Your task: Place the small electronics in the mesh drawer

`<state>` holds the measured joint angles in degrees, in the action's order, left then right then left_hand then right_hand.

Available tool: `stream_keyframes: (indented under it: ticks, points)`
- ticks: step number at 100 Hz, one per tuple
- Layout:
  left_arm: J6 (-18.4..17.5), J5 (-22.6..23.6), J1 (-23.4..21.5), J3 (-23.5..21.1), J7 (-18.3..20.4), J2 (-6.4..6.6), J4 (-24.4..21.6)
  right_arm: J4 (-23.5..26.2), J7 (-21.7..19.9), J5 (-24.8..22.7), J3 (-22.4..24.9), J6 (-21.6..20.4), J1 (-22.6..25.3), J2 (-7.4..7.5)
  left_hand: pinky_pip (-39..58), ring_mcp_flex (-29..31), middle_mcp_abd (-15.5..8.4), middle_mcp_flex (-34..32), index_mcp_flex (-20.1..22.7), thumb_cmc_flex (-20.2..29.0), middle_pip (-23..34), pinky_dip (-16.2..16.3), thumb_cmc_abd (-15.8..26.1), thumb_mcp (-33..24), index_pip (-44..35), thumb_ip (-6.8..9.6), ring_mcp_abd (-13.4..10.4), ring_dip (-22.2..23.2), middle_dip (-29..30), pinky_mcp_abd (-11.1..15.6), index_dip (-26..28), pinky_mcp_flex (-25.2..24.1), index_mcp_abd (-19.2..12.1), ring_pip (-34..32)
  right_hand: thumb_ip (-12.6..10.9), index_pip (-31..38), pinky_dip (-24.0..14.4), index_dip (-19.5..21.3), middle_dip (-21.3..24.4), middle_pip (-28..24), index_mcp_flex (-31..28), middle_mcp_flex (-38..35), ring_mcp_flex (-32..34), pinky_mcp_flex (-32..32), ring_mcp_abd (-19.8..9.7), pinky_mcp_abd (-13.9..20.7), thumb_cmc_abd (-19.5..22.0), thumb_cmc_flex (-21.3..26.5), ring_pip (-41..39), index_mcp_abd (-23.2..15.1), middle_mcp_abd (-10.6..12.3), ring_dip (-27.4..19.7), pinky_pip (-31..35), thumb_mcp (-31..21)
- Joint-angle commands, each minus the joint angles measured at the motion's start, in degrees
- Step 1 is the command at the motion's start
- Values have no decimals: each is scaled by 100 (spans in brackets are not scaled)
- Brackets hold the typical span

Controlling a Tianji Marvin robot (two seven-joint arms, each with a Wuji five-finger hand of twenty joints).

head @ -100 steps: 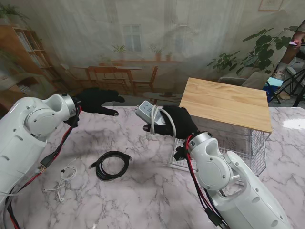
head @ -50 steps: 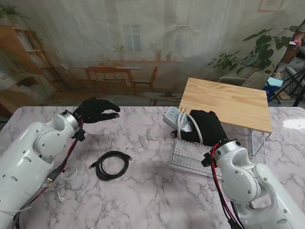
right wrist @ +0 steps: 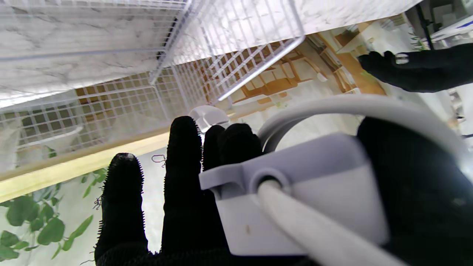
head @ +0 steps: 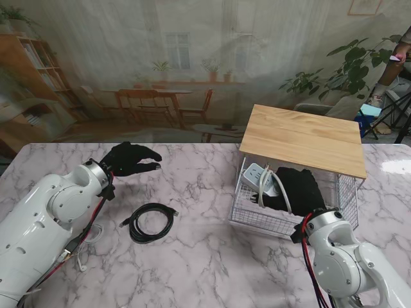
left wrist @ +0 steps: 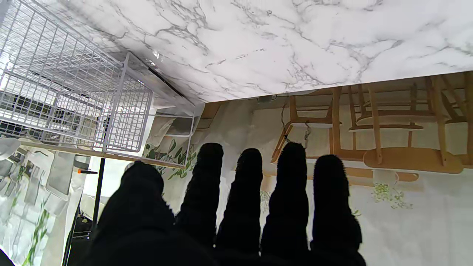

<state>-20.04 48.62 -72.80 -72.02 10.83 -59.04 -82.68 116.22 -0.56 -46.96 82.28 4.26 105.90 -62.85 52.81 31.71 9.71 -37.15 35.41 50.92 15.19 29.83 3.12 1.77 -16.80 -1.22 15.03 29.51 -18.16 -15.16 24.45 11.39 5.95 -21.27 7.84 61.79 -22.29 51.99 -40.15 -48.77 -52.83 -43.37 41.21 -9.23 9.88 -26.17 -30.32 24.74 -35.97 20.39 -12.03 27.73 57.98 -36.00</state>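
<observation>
My right hand (head: 297, 190), in a black glove, holds a white power strip (head: 259, 178) with its white cord (head: 282, 192) looped over it, above the open mesh drawer (head: 250, 217) under the wooden top (head: 302, 138). In the right wrist view the power strip (right wrist: 295, 192) fills the palm and the drawer's mesh wall (right wrist: 111, 99) is close. My left hand (head: 130, 158) hovers open over the marble at the far left. A coiled black cable (head: 150, 222) and white earphones (head: 88, 239) lie on the table nearer to me.
The marble table (head: 192, 269) carries the mesh drawer unit on its right side. The left wrist view shows that mesh drawer (left wrist: 66, 99) from the side and my left fingers (left wrist: 251, 192) spread with nothing between them. A person stands at the far right edge.
My right hand has carried the power strip rightward and nearer to me, from the middle of the table to over the drawer. My left hand dropped slightly toward the table.
</observation>
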Motion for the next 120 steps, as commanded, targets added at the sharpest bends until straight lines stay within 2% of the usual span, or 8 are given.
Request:
stream_keyframes:
  ticks: [1,33,66,79,106,120]
  points:
    - [48,-17,6,27,130,-3,-1,-130,-24,-38,49,108,46,12,110,-9,41,-101,112,-53,-109,40,49,-58,56,104,66,43,-78,-202,-8,-83,76,17,-170,149,-71,-22,-4,-12,-214,-10,-59,19,-28,185,1499,1322,7,-1384,560,55,80,-1151]
    - [150,-16,-51,22,237,7,-99,-658,-465,-138,-54,344,-361,93,104,-22,37,-100,109,-50,-121,38,50,-63,65,106,72,56,-95,-200,-7,-95,85,28,-164,156,-68,-2,-26,-74,-200,-4,-65,62,-36,213,1502,1351,-49,-1326,561,75,47,-1135]
    - [152,10,-39,59,246,13,-48,-1261,-940,-566,-297,331,-992,208,104,-11,32,-116,110,52,-111,42,160,-71,63,100,66,63,-103,-182,-8,-99,104,21,-155,164,-70,7,-16,-90,-198,12,-91,12,-52,311,1505,1346,-15,-1328,579,46,54,-1136]
    - [149,21,-26,83,262,17,-25,-1627,-943,-807,-441,234,-1298,238,103,-11,34,-109,91,38,-113,42,155,-54,75,97,64,63,-101,-180,-15,-104,99,19,-147,169,-65,10,-11,-102,-186,10,-76,-18,-83,354,1511,1316,-3,-1371,628,33,59,-1126]
    - [148,27,-14,150,273,21,7,-2240,-1024,-825,-816,340,-1900,269,76,-63,41,-65,60,6,-125,33,137,-44,95,97,53,54,-97,-162,-24,-133,100,42,-135,196,-48,1,-42,-162,-161,14,-106,-5,-90,411,1512,1306,28,-1403,632,12,44,-1129]
    - [184,40,-34,186,222,13,28,-2513,-1001,-1007,-987,256,-2147,291,15,-94,43,6,-201,-21,-146,5,137,-46,237,99,47,44,-88,-168,-79,-168,174,61,-127,212,-42,-15,-49,-165,-143,24,-109,-15,-111,434,1526,1274,59,-1453,660,-7,45,-1102]
